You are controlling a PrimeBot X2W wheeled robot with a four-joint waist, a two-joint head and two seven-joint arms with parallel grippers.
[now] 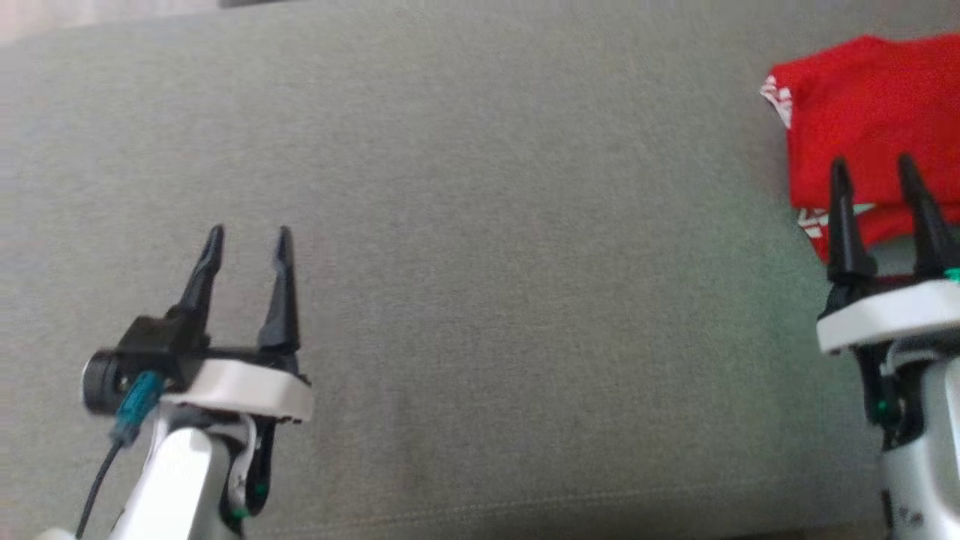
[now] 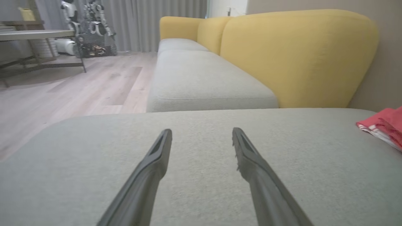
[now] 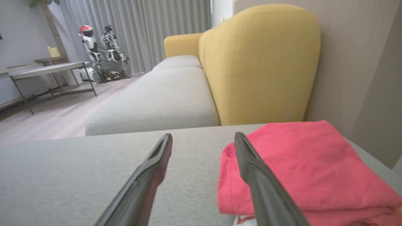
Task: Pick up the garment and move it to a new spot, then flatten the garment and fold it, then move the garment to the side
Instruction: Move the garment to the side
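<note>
The garment (image 1: 870, 127) is red with white print, folded into a compact stack at the far right of the grey cushion (image 1: 480, 262). It also shows as a red bundle (image 3: 307, 169) in the right wrist view and as a red edge (image 2: 383, 125) in the left wrist view. My right gripper (image 1: 874, 169) hovers open at the garment's near edge, nothing between its fingers. My left gripper (image 1: 249, 238) stands open over bare cushion at the lower left, far from the garment.
A yellow sofa backrest (image 3: 260, 62) rises behind the grey seat, with a wall (image 3: 358, 62) to its right. A wood floor (image 2: 62, 91), a low table (image 2: 34, 34) and other robots (image 3: 100, 50) by grey curtains lie beyond.
</note>
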